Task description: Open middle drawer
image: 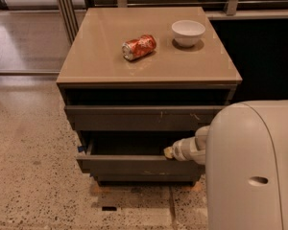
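The middle drawer point(134, 166) juts partly out low on the cabinet point(86, 66) front. The gripper point(169, 152) sits at its top edge, right of the cabinet's centre; whether it grips cannot be told. Farther back, on the cabinet top, lie a red can point(139, 47) and a white bowl point(188, 32).

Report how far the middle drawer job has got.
Done: the middle drawer sits forward of the top drawer front, with a dark gap showing behind its front. In hand: the end effector is at its upper edge, right of centre. Left: it looks only partly out, so it probably needs more pulling.
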